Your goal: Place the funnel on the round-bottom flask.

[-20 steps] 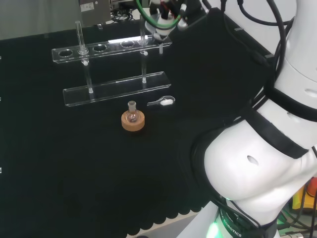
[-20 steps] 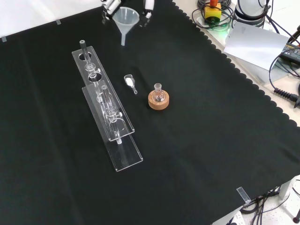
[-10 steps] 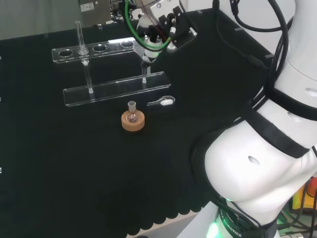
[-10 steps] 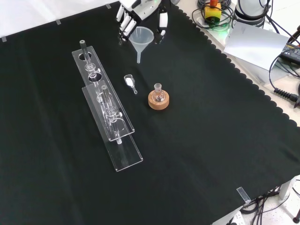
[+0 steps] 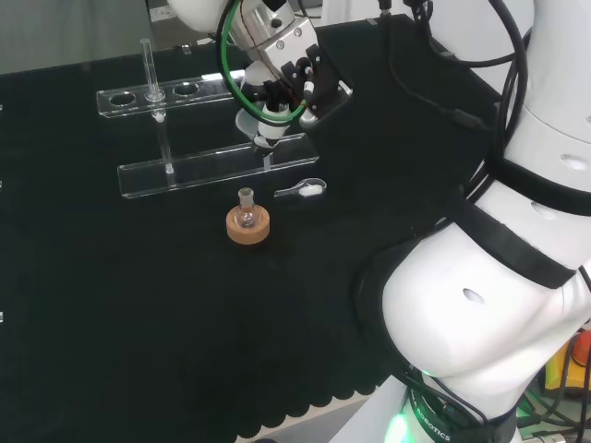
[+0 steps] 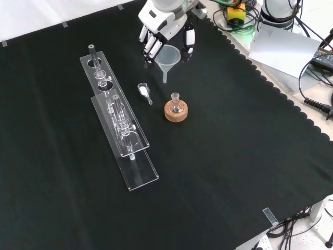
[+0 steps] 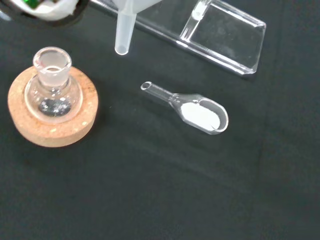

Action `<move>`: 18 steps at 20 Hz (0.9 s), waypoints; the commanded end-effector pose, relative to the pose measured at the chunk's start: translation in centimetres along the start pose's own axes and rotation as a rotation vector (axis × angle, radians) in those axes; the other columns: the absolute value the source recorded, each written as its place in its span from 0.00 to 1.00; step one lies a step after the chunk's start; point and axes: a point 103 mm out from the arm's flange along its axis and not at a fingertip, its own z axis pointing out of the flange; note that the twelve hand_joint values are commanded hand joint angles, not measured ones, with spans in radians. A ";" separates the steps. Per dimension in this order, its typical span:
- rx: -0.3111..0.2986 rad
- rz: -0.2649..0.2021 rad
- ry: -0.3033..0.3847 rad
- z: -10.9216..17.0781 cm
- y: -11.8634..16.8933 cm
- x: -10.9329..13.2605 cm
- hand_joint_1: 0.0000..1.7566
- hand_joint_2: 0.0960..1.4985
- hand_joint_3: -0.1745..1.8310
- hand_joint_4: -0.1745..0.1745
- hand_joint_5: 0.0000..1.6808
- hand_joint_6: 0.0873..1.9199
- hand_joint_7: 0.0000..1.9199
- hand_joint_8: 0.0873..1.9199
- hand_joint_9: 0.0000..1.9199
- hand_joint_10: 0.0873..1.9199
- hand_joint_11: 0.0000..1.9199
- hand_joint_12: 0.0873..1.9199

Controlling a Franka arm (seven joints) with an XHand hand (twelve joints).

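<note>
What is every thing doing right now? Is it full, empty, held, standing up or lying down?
hand: fingers curled round the funnel, holding it in the air.
funnel: held upright, stem pointing down, not yet on the flask.
round-bottom flask: upright, mouth open, a little something at its bottom.
cork ring: flat on the cloth, under the flask.
scoop: lying on the cloth, white powder in it.
rack: standing, with nothing in it.

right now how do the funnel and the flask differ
The funnel hangs in the air, held by the robot hand; the flask sits on a cork ring on the cloth. The funnel is cloudy and cone-shaped with a long thin stem pointing down; the flask is clear and round-bellied with a short neck pointing up. The funnel's stem is beside the flask's mouth, not in it. Both stand upright.
</note>
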 end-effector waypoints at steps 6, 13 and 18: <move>-0.001 -0.020 -0.021 0.3 -0.5 1.6 0.51 0.46 0.40 0.43 0.43 0.41 0.36 0.35 0.60 0.18 0.42 0.55; 0.000 -0.022 -0.015 -0.1 -0.7 2.3 0.51 0.46 0.40 0.43 0.43 0.41 0.36 0.35 0.60 0.17 0.42 0.55; 0.008 -0.033 -0.010 -0.1 -0.4 2.9 0.51 0.46 0.40 0.42 0.43 0.41 0.36 0.35 0.61 0.17 0.42 0.55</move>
